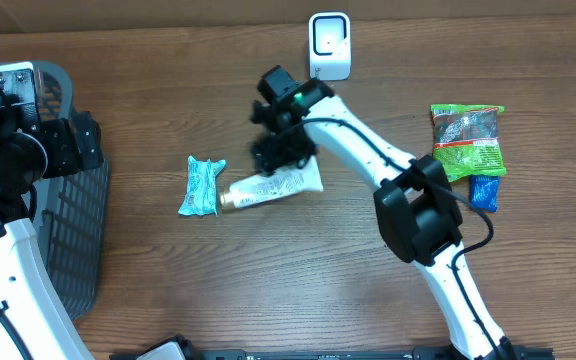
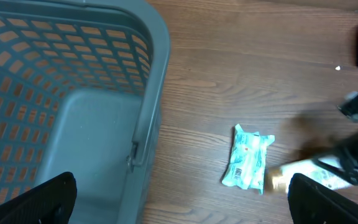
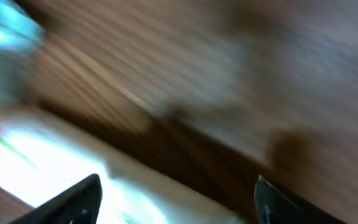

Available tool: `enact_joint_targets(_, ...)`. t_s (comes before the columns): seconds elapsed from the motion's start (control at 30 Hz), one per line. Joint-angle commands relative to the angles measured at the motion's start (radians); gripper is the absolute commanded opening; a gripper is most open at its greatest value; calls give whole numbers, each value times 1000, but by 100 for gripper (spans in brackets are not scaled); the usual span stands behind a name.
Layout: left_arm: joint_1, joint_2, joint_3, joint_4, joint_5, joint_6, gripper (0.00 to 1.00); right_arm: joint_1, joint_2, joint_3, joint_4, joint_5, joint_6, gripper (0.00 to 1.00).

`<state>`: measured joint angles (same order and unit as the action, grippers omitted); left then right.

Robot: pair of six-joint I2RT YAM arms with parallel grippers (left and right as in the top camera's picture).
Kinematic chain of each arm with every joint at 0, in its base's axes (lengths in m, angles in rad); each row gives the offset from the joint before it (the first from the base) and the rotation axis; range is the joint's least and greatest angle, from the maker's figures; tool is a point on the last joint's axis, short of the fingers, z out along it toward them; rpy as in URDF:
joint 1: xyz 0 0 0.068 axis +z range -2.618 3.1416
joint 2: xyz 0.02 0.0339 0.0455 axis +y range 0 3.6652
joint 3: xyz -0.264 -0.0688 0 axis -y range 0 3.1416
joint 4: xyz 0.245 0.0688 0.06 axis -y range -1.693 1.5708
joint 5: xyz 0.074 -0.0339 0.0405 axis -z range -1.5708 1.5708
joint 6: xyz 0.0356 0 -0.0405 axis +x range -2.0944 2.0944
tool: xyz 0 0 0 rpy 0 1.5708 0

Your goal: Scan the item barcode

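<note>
Black plastic fingers of the right gripper (image 3: 178, 186) are standing well apart, released, with nothing showing clamped between them. Its own camera is blurring everything into brown wood grain and a smear of white at the lower left, so I cannot tell whether a fingertip is touching anything. From overhead this gripper is sitting right over the upper edge of the white squeeze tube with a gold cap (image 1: 271, 186), the item to be scanned. The tube is lying flat near the middle of the brown wooden table (image 1: 268, 290), cap pointing left. The left gripper (image 2: 182, 186) is gaping wide, holding nothing, and hanging above the rim of the grey plastic mesh basket (image 2: 148, 93) at the table's left edge. A crumpled teal packet (image 1: 201, 186) is lying just beside the tube's cap; whether the two are touching is hard to tell. The white boxy barcode scanner (image 1: 329, 45) is standing at the far edge, behind the tube, with bare wood lying between the two. Toward the right edge a green snack bag (image 1: 469, 140) is lying with a small blue packet (image 1: 484, 192) at its lower end, just beside the right arm's elbow. Open wood is stretching across the near half of the table. Counting: one tube, one teal packet, one green bag, one blue packet, one scanner, one basket, two arms.
</note>
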<state>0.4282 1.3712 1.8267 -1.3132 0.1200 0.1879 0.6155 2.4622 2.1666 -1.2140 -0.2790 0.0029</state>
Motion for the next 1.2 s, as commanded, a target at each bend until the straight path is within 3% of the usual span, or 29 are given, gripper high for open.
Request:
enact_joint_targets(0.0,3,3,13,1,7,18,100,-58,3,-1,-105,108,-1,70)
enact_joint_targets(0.13,3,3,13,1,7,18,100,-125,2,0,-256,92,-28,67)
enact_joint_targets(0.27,3,3,13,1,7,18,99,-195,-10,18,-328,-24,-171,70)
enact_joint_targets(0.43,3,3,13,1,7,18,100,-267,-16,40,-306,-306,-369,85)
enact_joint_targets(0.53,3,3,13,1,7,18,100,-275,-14,31,-248,-375,-373,91)
enact_joint_targets(0.67,3,3,13,1,7,18,100,-247,-14,-3,-200,-400,-330,90)
enact_joint_targets(0.8,3,3,13,1,7,18,100,-208,-14,-11,-183,-415,-269,73)
enact_joint_targets(0.87,3,3,13,1,7,18,100,-194,-22,10,-190,-434,-243,50)
enact_joint_targets(0.97,3,3,13,1,7,18,100,-191,-36,87,-225,-434,-226,25)
enact_joint_targets(1.07,3,3,13,1,7,18,100,-194,-46,202,-266,-441,-201,13)
enact_joint_targets(1.17,3,3,13,1,7,18,100,-192,-47,264,-251,-459,-142,7)
